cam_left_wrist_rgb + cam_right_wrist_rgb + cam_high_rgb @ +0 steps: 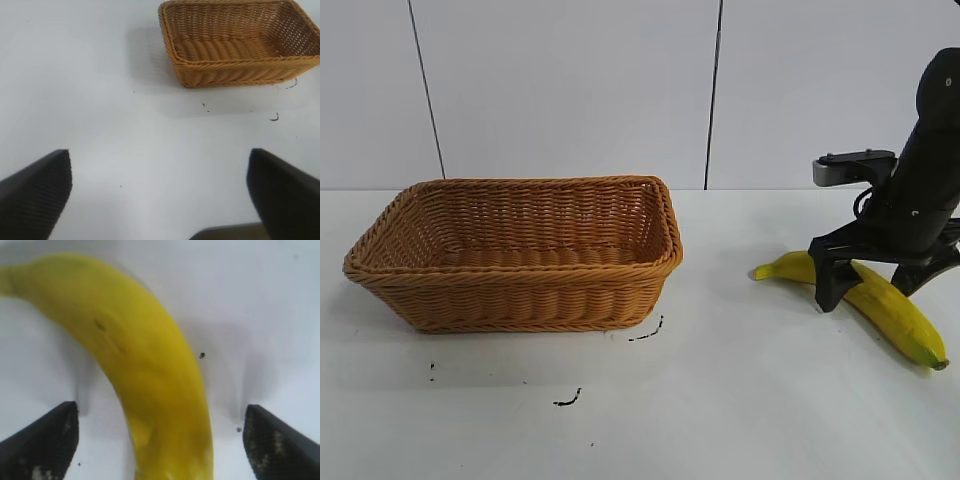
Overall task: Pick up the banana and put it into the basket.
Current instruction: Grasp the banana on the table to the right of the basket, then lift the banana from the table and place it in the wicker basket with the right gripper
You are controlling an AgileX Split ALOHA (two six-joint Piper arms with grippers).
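Yellow fills my right wrist view: the banana (150,375) lies on the white bench (740,400) between my right tool's fingers (42,440), which stand wide on either side of it without touching. From outside, my right tool (872,285) straddles the banana (890,310) near its middle, fingertips down at the bench. The basket (520,290) sits well apart to the left, with small dark marks (567,400) on the bench in front of it. My left tool (160,195) is spread wide too, above bare bench, the basket (235,70) farther off.
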